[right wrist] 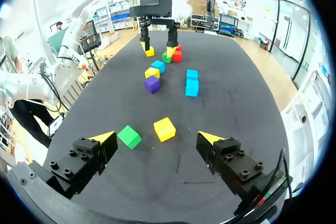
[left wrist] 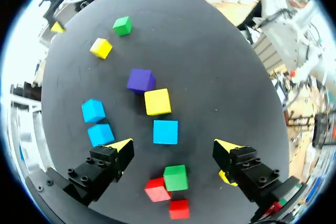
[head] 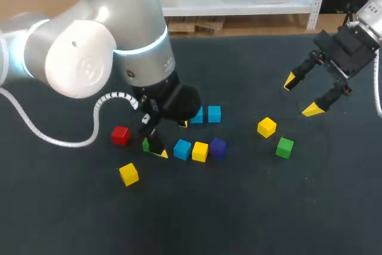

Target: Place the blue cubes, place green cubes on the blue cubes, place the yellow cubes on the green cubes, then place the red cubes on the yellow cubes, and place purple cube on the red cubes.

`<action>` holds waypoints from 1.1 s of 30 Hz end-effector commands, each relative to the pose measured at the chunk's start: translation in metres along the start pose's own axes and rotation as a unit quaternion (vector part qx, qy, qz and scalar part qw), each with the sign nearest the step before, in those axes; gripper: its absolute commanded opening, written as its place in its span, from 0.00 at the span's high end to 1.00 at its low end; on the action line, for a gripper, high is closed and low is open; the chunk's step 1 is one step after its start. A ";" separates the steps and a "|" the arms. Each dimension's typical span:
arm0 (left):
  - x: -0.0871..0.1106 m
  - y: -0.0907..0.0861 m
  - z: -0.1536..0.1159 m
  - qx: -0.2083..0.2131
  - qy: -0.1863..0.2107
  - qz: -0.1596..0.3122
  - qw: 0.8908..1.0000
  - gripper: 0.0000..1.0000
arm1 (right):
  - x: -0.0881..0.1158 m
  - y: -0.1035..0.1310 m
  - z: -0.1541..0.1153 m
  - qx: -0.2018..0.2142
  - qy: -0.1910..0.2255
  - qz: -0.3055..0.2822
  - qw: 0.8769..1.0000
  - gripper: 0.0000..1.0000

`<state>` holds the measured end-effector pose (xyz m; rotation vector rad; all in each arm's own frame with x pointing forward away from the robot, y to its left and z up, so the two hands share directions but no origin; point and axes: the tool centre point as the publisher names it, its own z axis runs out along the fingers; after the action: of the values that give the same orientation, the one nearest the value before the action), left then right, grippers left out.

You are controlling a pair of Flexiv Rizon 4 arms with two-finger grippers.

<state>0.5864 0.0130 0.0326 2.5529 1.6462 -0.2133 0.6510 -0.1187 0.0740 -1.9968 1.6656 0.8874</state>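
My left gripper [left wrist: 174, 148] hangs open over a blue cube, which sits below its fingers untouched, with a green cube and two red cubes [left wrist: 156, 189] near it. In the head view this gripper [head: 171, 140] hides most of the green cube [head: 145, 144]. The blue cube [head: 182, 149], a yellow cube [head: 200, 151] and a purple cube [head: 218, 147] form a row just right of it. Two more blue cubes [head: 213, 113] lie behind. My right gripper [head: 300, 95] is open above the table's right side, with a yellow cube [right wrist: 164, 128] and a green cube [right wrist: 129, 136] ahead of it.
One red cube [head: 120, 135] and a lone yellow cube [head: 128, 174] lie left of the left gripper. The left arm's white cable [head: 36, 129] loops over the table at the left. The table's far edge [head: 239, 35] runs along the back.
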 end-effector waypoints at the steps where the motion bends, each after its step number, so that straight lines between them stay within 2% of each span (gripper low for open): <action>1: 0.005 -0.004 0.011 -0.003 -0.005 -0.041 0.999 0.00 | 0.000 -0.001 0.000 0.000 -0.001 0.000 1.000 0.00; 5: 0.007 -0.006 0.017 -0.005 -0.014 -0.067 0.998 0.00 | 0.000 -0.001 0.000 0.000 -0.001 0.000 1.000 0.00; 13: -0.001 -0.005 0.023 -0.005 -0.011 -0.025 1.000 0.00 | 0.000 -0.001 0.000 0.000 -0.001 0.000 1.000 0.00; 31: -0.003 0.012 0.030 -0.004 -0.007 0.002 1.000 0.00 | 0.000 -0.001 0.000 0.000 -0.001 0.000 1.000 0.00; 32: -0.002 0.012 0.030 -0.004 -0.007 0.002 1.000 0.18 | 0.000 -0.001 0.000 0.000 -0.001 0.000 1.000 0.00; 33: -0.002 0.013 0.031 -0.004 -0.007 0.002 1.000 0.47 | 0.000 -0.001 0.000 0.000 -0.001 0.000 1.000 0.00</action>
<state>0.5912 0.0028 0.0041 2.5343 1.6331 -0.2176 0.6510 -0.1187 0.0740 -1.9967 1.6656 0.8874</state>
